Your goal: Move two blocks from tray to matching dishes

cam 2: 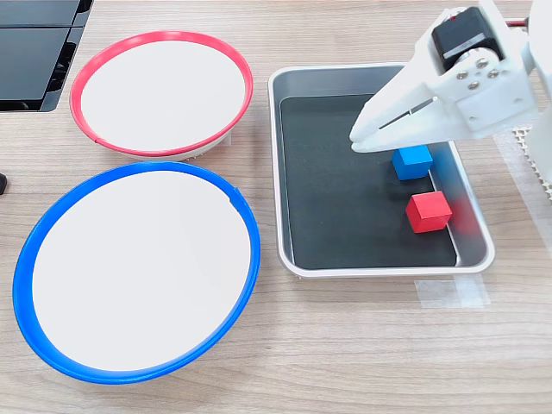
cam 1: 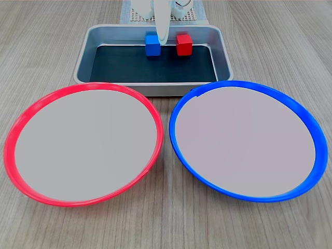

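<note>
Nothing moved yet: blue block [cam 2: 412, 161] & red block [cam 2: 429, 211] both sat in tray [cam 2: 285, 164]; red-rimmed dish [cam 2: 161, 39] & blue-rimmed dish [cam 2: 138, 177] held nothing. Pincer [cam 2: 362, 138] hovered over blue block, jaws nearly closed, empty.

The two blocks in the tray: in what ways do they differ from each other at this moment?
Colour: the blue block is bright blue, the red block bright red. Place: in the first exterior view the blue block lies left of the red block. The gripper hangs over the blue block, partly covering it; the red block is fully in view. Both are small cubes of equal size on the tray floor.
</note>
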You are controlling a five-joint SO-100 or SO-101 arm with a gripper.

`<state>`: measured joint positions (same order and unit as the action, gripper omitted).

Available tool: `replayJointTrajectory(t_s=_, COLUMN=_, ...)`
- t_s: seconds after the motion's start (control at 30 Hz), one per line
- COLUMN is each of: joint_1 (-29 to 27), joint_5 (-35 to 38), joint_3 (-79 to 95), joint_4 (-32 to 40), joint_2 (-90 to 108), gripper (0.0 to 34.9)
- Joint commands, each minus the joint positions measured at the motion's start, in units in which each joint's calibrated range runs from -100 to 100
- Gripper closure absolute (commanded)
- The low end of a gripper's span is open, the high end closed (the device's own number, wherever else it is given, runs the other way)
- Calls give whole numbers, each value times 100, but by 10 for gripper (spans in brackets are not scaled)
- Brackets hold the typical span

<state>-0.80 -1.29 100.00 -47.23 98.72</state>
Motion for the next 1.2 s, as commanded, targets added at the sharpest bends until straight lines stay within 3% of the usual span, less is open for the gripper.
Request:
replayJointTrajectory(t_s=0.0, joint_1=18, joint_5=0, joint_3=0, joint_4=-19, joint_2=34, gripper=346)
replayJointTrajectory(t_s=1.17, joint_1=103, joint_5=49, joint_3=0, joint_4=-19, joint_2=34, gripper=346)
